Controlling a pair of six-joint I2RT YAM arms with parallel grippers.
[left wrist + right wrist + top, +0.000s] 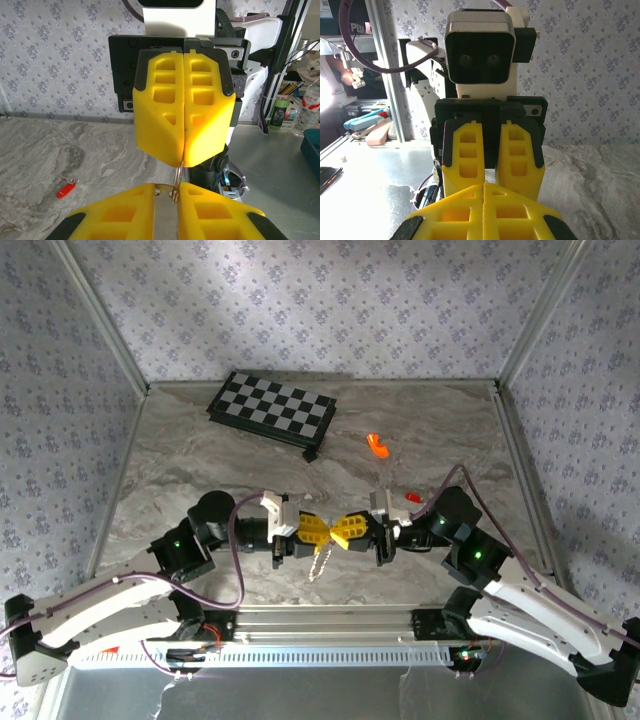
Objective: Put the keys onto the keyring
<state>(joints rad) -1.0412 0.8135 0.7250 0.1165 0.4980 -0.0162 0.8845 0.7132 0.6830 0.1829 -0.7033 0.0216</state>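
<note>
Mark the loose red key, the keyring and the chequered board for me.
red key (pixel 65 190): left wrist view, its red head.
keyring (pixel 320 560): top external view, its hanging chain.
chequered board (pixel 272 408): top external view, its middle squares.

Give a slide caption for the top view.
Left gripper and right gripper, tip to tip, with a small silver metal keyring dangling between them.

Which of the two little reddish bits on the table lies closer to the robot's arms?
The darker red key; the bright orange piece lies farther back, nearer the chequered board.
</note>
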